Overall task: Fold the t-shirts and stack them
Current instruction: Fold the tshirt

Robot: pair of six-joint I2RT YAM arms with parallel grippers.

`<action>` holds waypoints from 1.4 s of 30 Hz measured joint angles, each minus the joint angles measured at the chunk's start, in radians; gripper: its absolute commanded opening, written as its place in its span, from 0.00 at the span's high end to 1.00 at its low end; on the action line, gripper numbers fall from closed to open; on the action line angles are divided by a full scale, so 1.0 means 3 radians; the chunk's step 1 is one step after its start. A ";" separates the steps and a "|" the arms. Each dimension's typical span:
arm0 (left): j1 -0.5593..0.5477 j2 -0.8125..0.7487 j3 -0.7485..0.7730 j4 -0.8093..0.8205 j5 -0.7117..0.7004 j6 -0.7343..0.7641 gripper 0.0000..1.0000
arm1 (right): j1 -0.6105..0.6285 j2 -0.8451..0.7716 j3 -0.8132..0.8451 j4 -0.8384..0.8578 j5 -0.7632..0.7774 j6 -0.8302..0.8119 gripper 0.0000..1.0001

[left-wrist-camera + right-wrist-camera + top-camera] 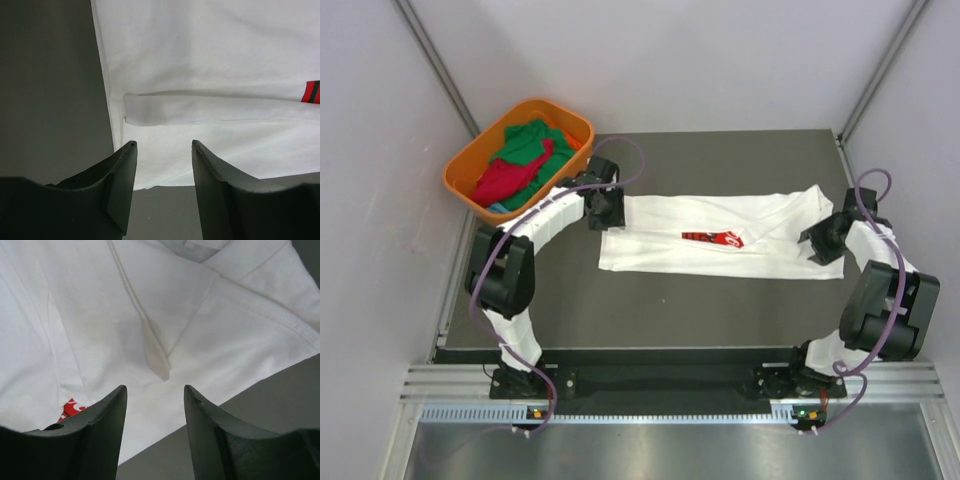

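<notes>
Basket (463, 165) behind-left of t-shirt (720, 215), apparently holding shirts (520, 160)

No text can be read with certainty. The white t-shirt (660, 235) carries a red print (713, 238) with white script on it, but the letters are too small and partly folded to read in any view.

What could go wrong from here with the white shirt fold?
The folded flap on the white t-shirt lies loose, so it may slip open when grasped. The left gripper and right gripper are open over layered cloth and might pinch only one layer, skewing the next fold.
</notes>
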 measured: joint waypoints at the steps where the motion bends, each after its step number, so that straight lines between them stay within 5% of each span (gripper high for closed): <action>1: 0.0008 0.0042 -0.0001 -0.0023 0.0010 0.0025 0.48 | 0.0000 0.0031 0.0000 0.0037 0.0013 0.0034 0.52; 10: -0.0024 0.0061 -0.0011 -0.0024 0.0075 0.0094 0.48 | 0.0097 0.0100 -0.0149 0.0313 0.0023 0.0305 0.66; 31: -0.0024 0.0121 -0.0001 -0.0031 0.0071 0.0057 0.50 | 0.0178 0.0299 -0.0300 0.0526 0.0038 0.0562 0.62; 35: -0.0024 0.0121 -0.0001 -0.0032 0.0060 0.0057 0.50 | 0.0187 0.0300 -0.0300 0.0521 0.0065 0.0576 0.79; 37: -0.0024 0.0121 0.0000 -0.0033 0.0034 0.0056 0.50 | 0.0188 0.0301 -0.0300 0.0516 0.0084 0.0568 1.00; 42: -0.0024 0.0121 0.0004 -0.0038 -0.0056 0.0057 0.51 | 0.0197 0.0299 -0.0291 0.0496 0.0116 0.0582 1.00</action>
